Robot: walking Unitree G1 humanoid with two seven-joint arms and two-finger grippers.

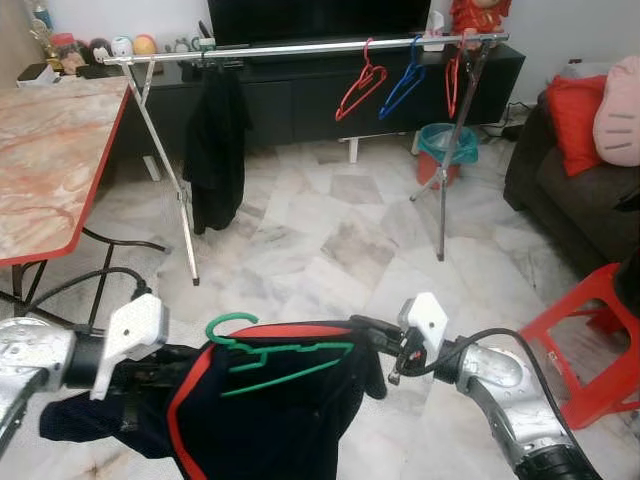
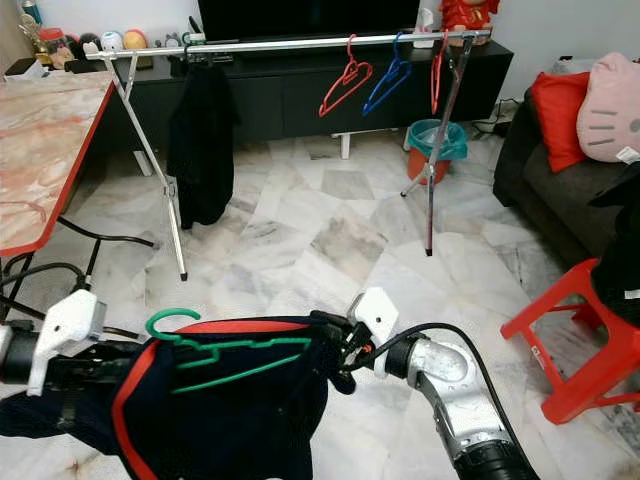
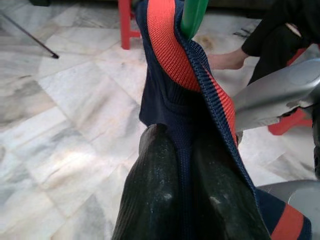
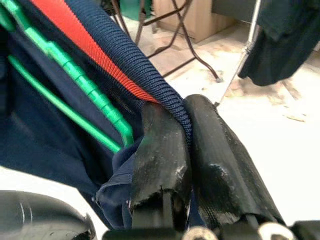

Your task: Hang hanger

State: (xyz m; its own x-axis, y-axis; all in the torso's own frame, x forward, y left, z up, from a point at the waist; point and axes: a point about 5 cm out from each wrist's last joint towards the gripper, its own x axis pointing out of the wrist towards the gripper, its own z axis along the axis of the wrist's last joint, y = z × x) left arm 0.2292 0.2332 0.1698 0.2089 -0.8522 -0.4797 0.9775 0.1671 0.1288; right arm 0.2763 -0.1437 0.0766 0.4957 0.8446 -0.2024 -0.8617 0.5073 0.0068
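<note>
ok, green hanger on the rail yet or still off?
Off. The green hanger lies in the navy garment, held between both pincers, short of the rail.

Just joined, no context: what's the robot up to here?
It holds a dark navy garment with orange trim stretched between both arms, a green hanger lying across its neckline. The left gripper and right gripper are each pinched shut on the garment's edge. The clothes rail stands ahead across the marble floor, carrying a black garment and empty red and blue hangers. The navy garment isn't hung yet.
</note>
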